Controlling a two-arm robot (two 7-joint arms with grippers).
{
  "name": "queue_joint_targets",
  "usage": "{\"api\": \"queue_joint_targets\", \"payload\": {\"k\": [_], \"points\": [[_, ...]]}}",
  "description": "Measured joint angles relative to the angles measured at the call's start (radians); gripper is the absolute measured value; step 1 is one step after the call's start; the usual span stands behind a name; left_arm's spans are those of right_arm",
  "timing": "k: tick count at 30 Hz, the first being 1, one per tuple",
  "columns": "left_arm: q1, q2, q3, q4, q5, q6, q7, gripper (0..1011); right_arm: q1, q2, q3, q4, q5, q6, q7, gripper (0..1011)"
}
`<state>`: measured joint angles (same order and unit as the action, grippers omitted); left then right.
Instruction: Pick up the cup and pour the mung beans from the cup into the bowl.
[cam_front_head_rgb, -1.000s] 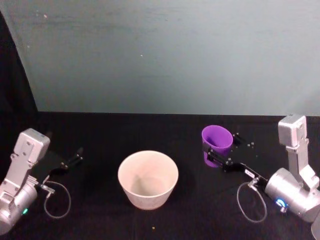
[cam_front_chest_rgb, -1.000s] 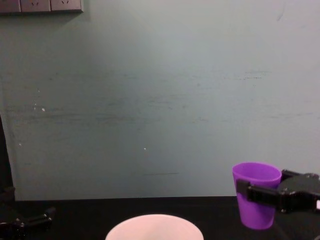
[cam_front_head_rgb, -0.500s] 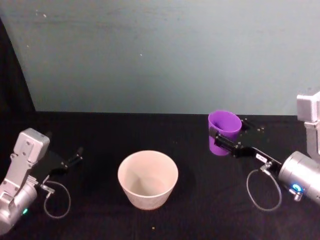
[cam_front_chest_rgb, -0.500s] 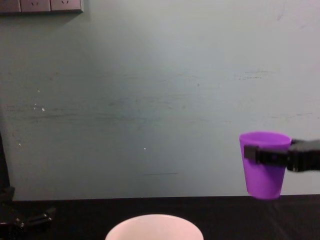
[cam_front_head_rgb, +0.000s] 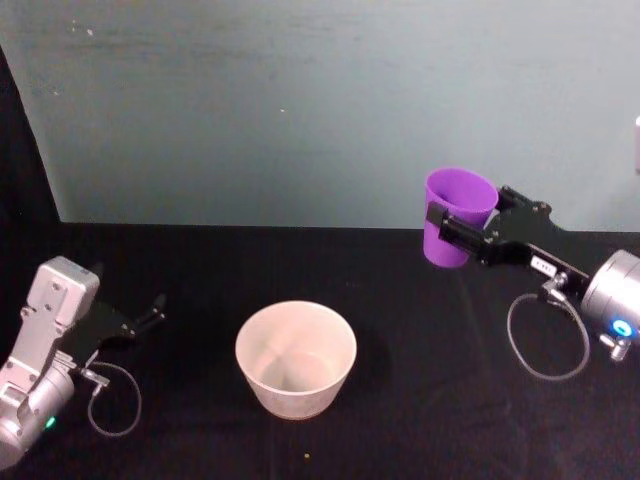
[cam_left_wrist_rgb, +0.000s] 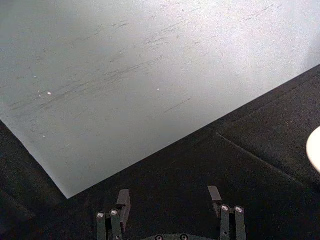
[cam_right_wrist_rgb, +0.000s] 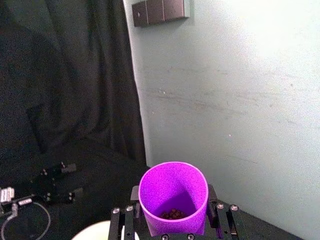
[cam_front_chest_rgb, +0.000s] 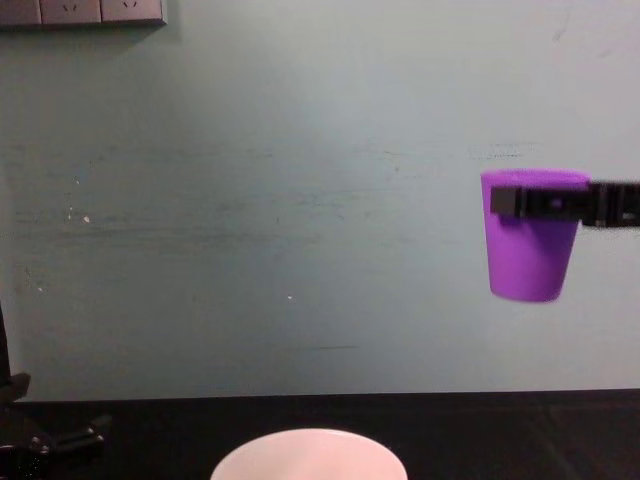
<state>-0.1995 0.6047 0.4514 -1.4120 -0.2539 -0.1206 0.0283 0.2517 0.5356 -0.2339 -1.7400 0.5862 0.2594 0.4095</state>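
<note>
The purple cup (cam_front_head_rgb: 457, 215) hangs upright high above the table, right of the bowl, with my right gripper (cam_front_head_rgb: 448, 222) shut on its upper wall. The chest view shows the cup (cam_front_chest_rgb: 530, 245) well clear of the table with a black finger (cam_front_chest_rgb: 545, 201) across its rim. In the right wrist view the cup (cam_right_wrist_rgb: 173, 197) sits between the jaws and dark mung beans (cam_right_wrist_rgb: 171, 213) lie at its bottom. The white bowl (cam_front_head_rgb: 296, 358) stands on the black table at centre, its rim (cam_front_chest_rgb: 308, 446) low in the chest view. My left gripper (cam_front_head_rgb: 148, 316) rests open at the far left, its fingers (cam_left_wrist_rgb: 123, 200) holding nothing.
A black cloth covers the table (cam_front_head_rgb: 420, 400). A pale teal wall (cam_front_head_rgb: 300, 110) rises directly behind it. A single small speck lies near the table's front. Wall sockets (cam_front_chest_rgb: 80, 11) sit high on the left. Cable loops hang by both wrists.
The right gripper has lifted the cup off the table, first slightly right, then steeply upward. The left arm and the bowl have not moved.
</note>
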Motion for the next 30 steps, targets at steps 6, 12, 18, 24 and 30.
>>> {"api": "queue_joint_targets", "payload": {"k": [6,12,18,24,30], "points": [[0.000,0.000,0.000,0.000,0.000,0.000,0.000,1003,0.011,0.012,0.000,-0.035,0.021,0.018,-0.018,748],[0.000,0.000,0.000,0.000,0.000,0.000,0.000,1003,0.019,0.023,-0.008,-0.053,0.032,0.023,-0.027,748],[0.000,0.000,0.000,0.000,0.000,0.000,0.000,1003,0.018,0.022,-0.008,-0.052,0.032,0.023,-0.027,748],[0.000,0.000,0.000,0.000,0.000,0.000,0.000,1003,0.018,0.021,-0.007,-0.050,0.031,0.023,-0.026,749],[0.000,0.000,0.000,0.000,0.000,0.000,0.000,1003,0.017,0.021,-0.007,-0.049,0.030,0.023,-0.026,749]]}}
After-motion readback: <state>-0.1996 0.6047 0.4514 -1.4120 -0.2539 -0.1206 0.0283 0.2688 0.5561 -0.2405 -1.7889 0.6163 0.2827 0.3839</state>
